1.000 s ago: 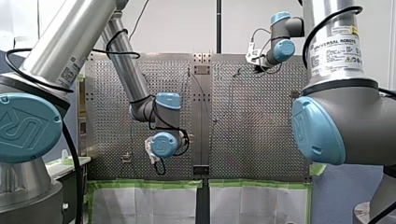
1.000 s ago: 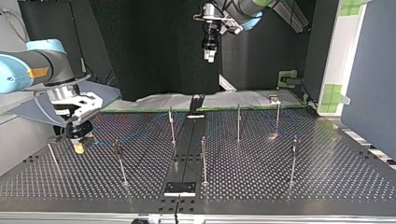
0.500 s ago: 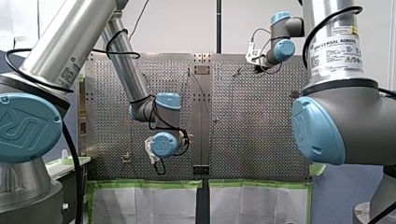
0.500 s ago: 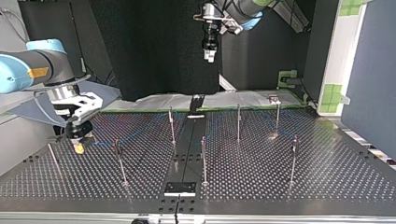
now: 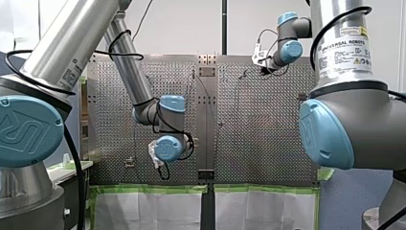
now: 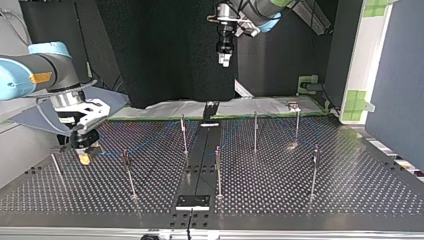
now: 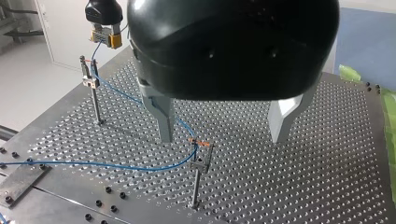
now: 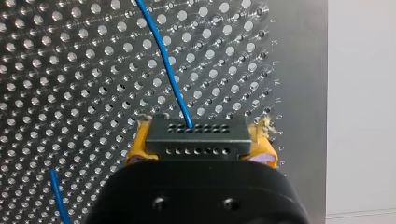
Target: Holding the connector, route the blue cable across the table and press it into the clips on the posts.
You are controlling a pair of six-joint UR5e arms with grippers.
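Note:
In the right wrist view my right gripper (image 8: 196,148) is shut on the black connector (image 8: 196,133), which sits between its yellow pads (image 8: 137,148). The blue cable (image 8: 164,56) leaves the connector across the perforated plate. In the top view this gripper (image 6: 85,156) hangs low over the table at the left. My left gripper (image 6: 223,59) is held high above the table's far side. Its metal fingers (image 7: 164,122) stand wide open with nothing between them. Below it the blue cable (image 7: 116,165) runs through the clips of two posts (image 7: 198,172) (image 7: 95,100) up to my right gripper (image 7: 105,28).
Several thin posts (image 6: 255,131) (image 6: 314,170) (image 6: 129,172) stand upright across the perforated table (image 6: 350,190). A dark centre strip (image 6: 200,165) splits it. Green-taped white sheets (image 5: 153,211) hang at the table's near edge in the front view.

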